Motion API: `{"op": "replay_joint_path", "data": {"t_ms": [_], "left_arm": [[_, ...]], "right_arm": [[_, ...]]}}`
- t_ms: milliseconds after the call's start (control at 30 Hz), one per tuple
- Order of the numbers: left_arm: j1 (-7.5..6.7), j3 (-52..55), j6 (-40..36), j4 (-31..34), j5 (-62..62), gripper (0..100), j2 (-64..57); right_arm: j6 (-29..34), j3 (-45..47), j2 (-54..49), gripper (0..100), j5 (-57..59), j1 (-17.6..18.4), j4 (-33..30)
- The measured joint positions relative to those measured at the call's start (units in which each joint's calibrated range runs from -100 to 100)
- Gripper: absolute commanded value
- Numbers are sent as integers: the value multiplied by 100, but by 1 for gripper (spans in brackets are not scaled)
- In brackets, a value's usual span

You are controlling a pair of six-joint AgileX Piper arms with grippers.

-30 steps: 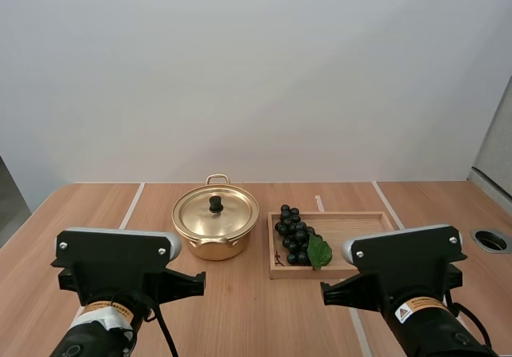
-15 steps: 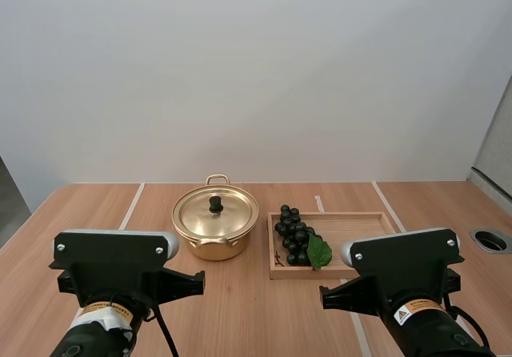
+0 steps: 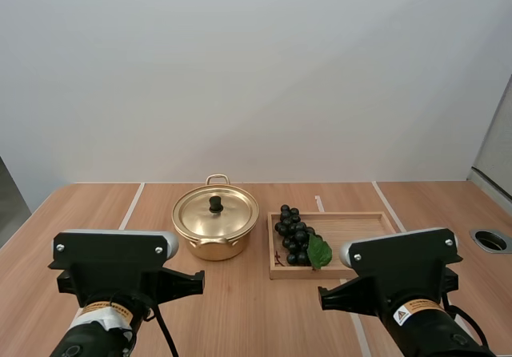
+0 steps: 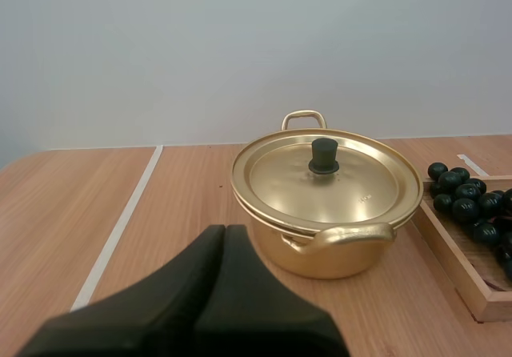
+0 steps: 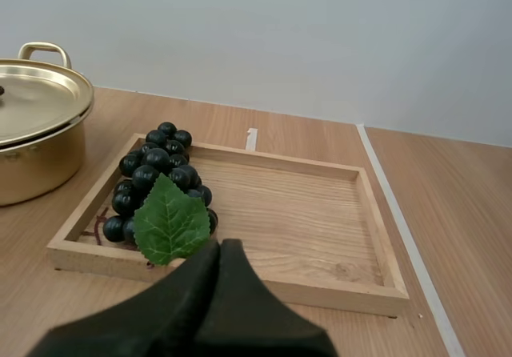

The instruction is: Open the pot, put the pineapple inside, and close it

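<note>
Just right of the pot (image 3: 210, 249) sits a wooden tray (image 3: 356, 230). The fruit lying in it is a bunch of grapes (image 3: 293, 234) with a green leaf (image 3: 319, 251), at the tray's end nearest the pot, so I take the grapes as the thing to load. The lid (image 4: 326, 182) sits square on the pot, its black knob (image 4: 324, 156) upright at the centre.

On the near side of the pot hangs my left gripper (image 4: 225, 230), fingers pressed together into one dark wedge, holding nothing. My right gripper (image 5: 221, 246) hangs near the tray's front edge, right of the pot, fingers likewise pressed together and empty.

I judge nothing is begun, and the lid comes first. The knob is small, so a pinch placed off centre could let the lid tilt, slip, or drag the pot against the tray. A lid set down right of the pot would land on the fruit; left of the pot looks safer. The grapes are a loose cluster, and gripping one berry might let the bunch swing and catch the rim.
</note>
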Motion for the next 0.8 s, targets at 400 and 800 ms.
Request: {"op": "replay_joint_path", "data": {"t_ms": [400, 800], "left_arm": [[97, 0, 0, 0, 0, 0, 0], [155, 0, 0, 0, 0, 0, 0]], "right_arm": [[0, 0, 0, 0, 0, 32, 27], [0, 0, 0, 0, -150, 51, -293]]}}
